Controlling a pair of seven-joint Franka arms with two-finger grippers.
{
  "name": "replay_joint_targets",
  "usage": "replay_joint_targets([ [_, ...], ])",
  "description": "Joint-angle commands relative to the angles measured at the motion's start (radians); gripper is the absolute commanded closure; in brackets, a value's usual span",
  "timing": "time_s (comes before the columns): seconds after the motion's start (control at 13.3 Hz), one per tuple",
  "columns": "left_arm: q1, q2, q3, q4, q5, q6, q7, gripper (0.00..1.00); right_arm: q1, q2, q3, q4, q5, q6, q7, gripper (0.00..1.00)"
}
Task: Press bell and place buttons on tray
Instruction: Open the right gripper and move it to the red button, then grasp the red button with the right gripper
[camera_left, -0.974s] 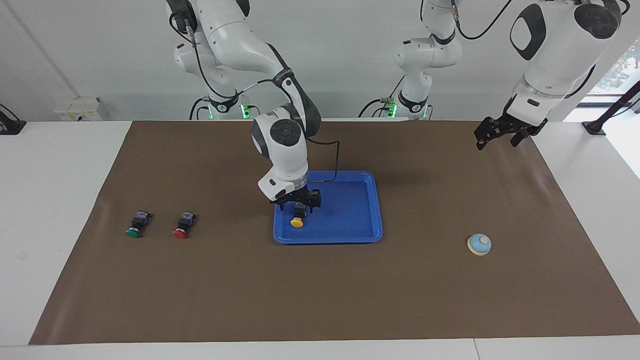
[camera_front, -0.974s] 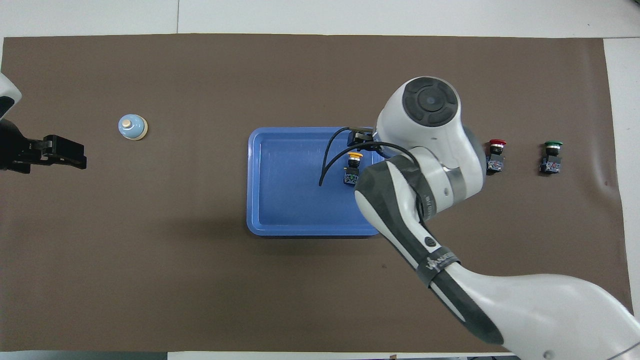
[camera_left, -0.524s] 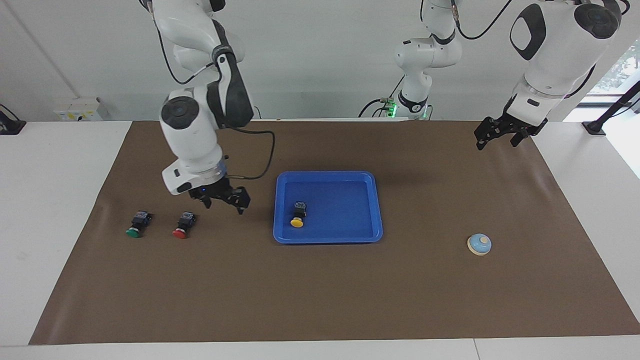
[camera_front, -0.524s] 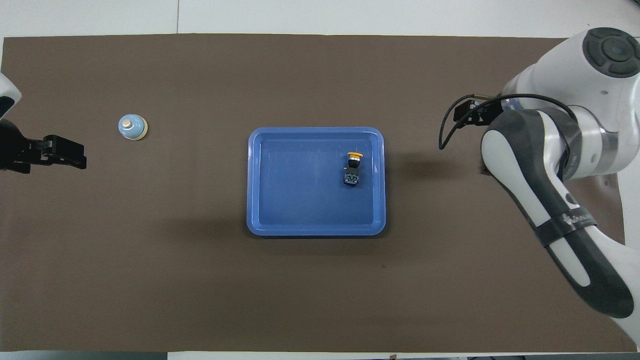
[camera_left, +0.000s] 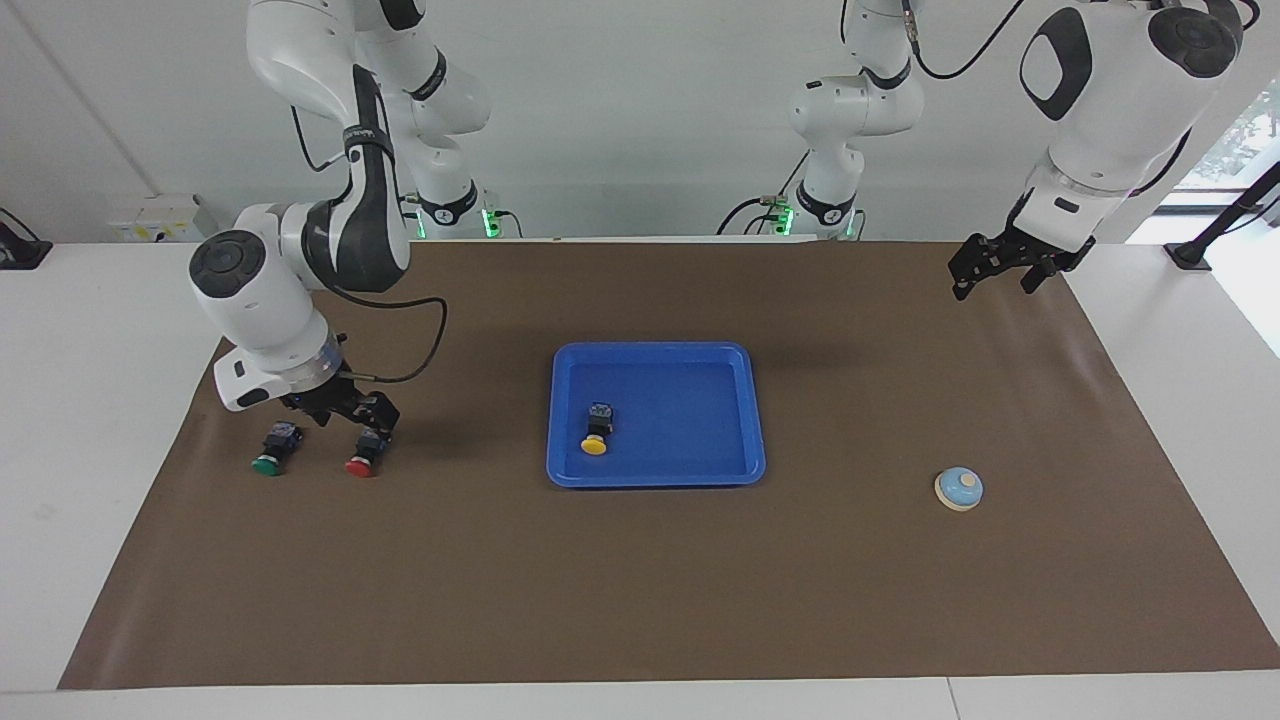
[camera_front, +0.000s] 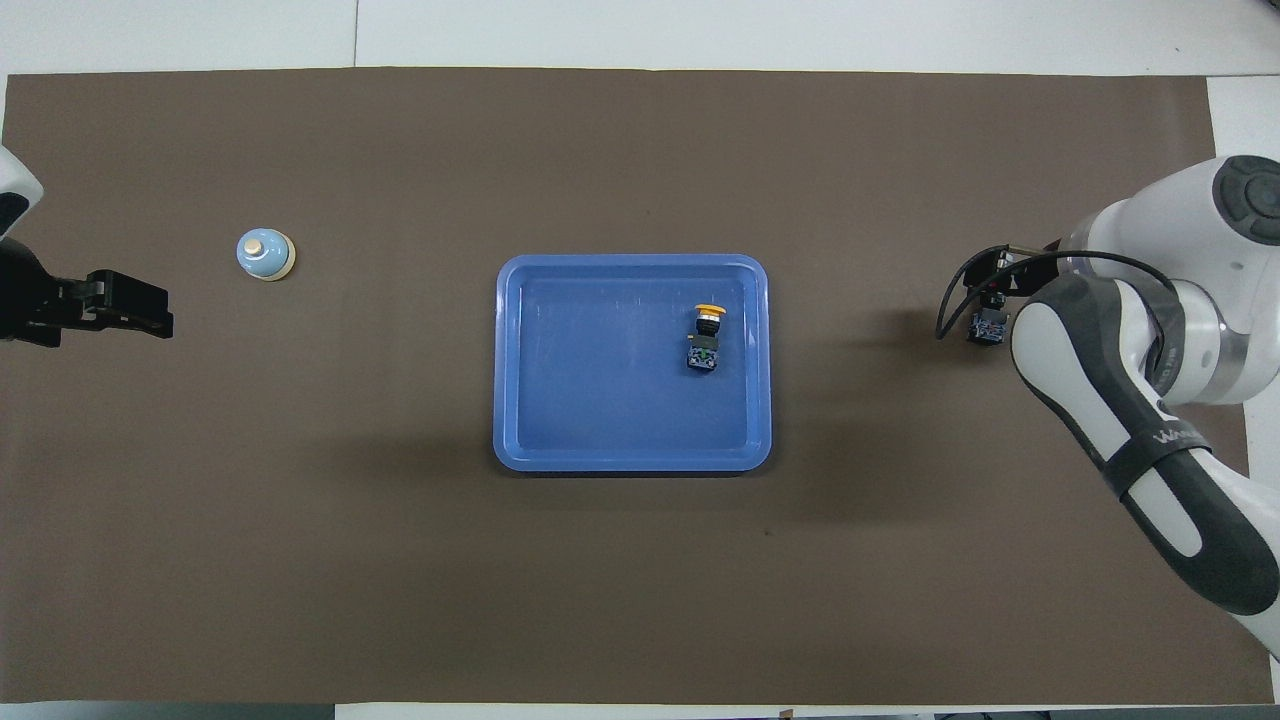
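Brown matting is covering the white table (camera_left: 100, 420), and on it the blue tray (camera_left: 735, 420) is sitting midway between the two arms' ends, with the yellow button (camera_left: 596, 432) already lying in it. The right gripper (camera_left: 340, 418) is hanging low over the red button (camera_left: 366, 452), its fingers spread wide and holding nothing; the green button (camera_left: 274, 448) is lying just beside the red one, toward the right arm's end. To do this pickup well, the gripper should be centring over the red button's black body, straddling it squarely and keeping clear of the green one before closing. The left gripper (camera_left: 995, 268) is waiting, open and empty, over the mat at the left arm's end, while the bell (camera_left: 959, 489) is sitting farther from the robots there.
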Motion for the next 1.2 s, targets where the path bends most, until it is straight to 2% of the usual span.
replay_joint_targets([
  [0.0,0.003,-0.015,0.002,-0.007,-0.005,0.002,-0.004,0.0,-0.024,-0.029,0.017,-0.123,-0.013,0.13,-0.019,0.0],
  [0.22,0.003,-0.015,0.002,-0.007,-0.005,0.002,-0.004,0.0,-0.026,-0.018,0.017,-0.147,-0.011,0.152,-0.031,0.0],
  [0.3,0.003,-0.017,0.002,-0.007,-0.005,0.002,-0.004,0.0,-0.031,-0.015,0.017,-0.147,-0.011,0.152,-0.042,0.07],
  [0.45,0.003,-0.015,0.002,-0.007,-0.005,0.002,-0.004,0.0,-0.035,-0.015,0.017,-0.147,-0.013,0.154,-0.049,0.85],
  [0.52,0.003,-0.015,0.002,-0.007,-0.005,0.002,-0.004,0.0,-0.035,-0.015,0.017,-0.145,-0.011,0.152,-0.065,1.0],
  [0.9,0.003,-0.015,0.002,-0.007,-0.005,0.002,-0.004,0.0,-0.025,-0.016,0.017,-0.119,-0.013,0.129,-0.075,1.0],
  [1.12,0.003,-0.015,0.002,-0.007,-0.005,0.002,-0.004,0.0,0.037,-0.018,0.02,0.029,-0.01,-0.057,-0.057,1.0],
])
